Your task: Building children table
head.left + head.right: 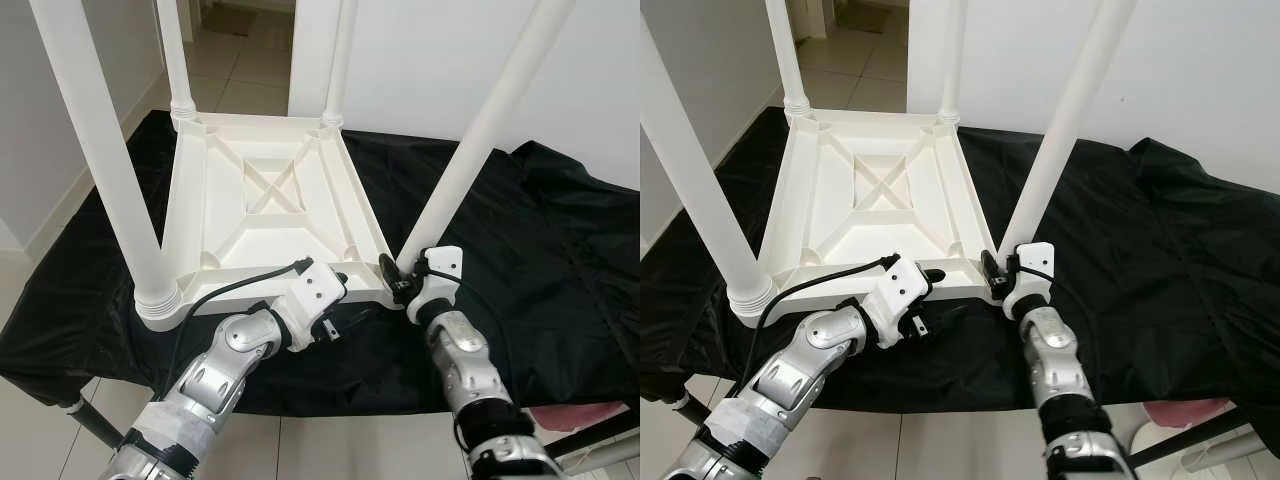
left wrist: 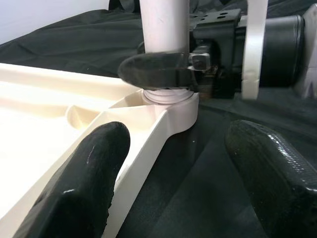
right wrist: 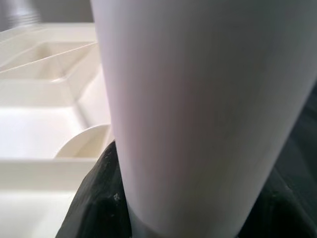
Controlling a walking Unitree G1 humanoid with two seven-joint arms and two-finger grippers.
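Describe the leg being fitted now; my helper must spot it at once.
On the black cloth lies an upturned white tabletop with four legs standing up. The leg rises from the near corner on the robot's right. It alone has the right gripper clamped at its base.

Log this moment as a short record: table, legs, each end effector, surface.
table: white tabletop lying upside down
legs: four standing in the corner sockets
right end effector: shut on the near right leg at its base
left end effector: open, straddling the tabletop's near rim beside that socket
surface: black cloth under the tabletop
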